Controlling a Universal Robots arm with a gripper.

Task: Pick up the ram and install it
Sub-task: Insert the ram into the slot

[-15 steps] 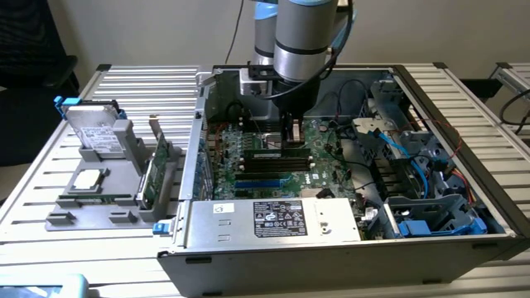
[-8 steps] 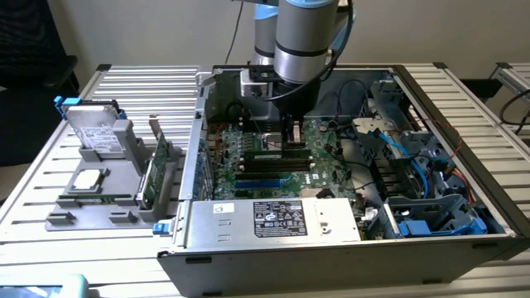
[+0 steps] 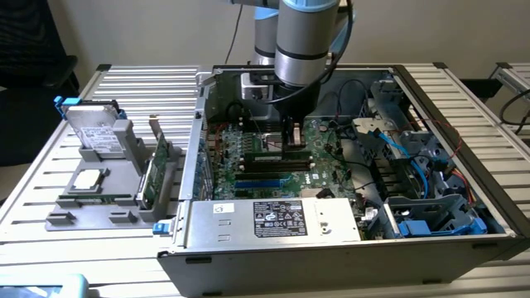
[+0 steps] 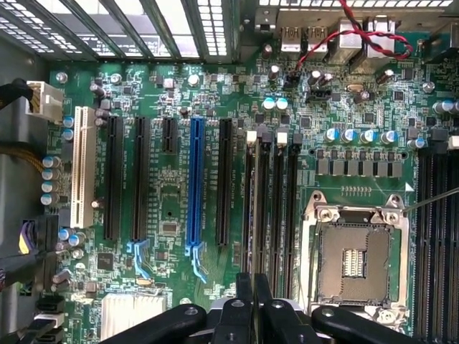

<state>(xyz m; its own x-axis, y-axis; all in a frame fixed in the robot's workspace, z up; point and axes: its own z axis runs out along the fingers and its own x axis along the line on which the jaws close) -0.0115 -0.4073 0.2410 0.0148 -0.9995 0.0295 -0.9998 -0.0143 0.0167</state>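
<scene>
Exterior view | computer case point(image 3: 248, 264) holds motherboard point(image 3: 321, 133) | fingers point(image 4: 245, 295) clamped on ram point(image 4: 252, 229) at memory slots point(image 4: 277, 215)

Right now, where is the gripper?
Inside the open computer case, centre of the exterior view, the gripper sits low over the black memory slots, beside the empty processor socket.

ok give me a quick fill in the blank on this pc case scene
1. The gripper hangs inside the open case, above the green ____.
2. The processor socket is ____.
3. Beside the black expansion slots stand a white slot and a ____ one.
4. The grey fixture stands outside the case, on the exterior view's ____.
Missing: motherboard, empty, blue, left.
</scene>
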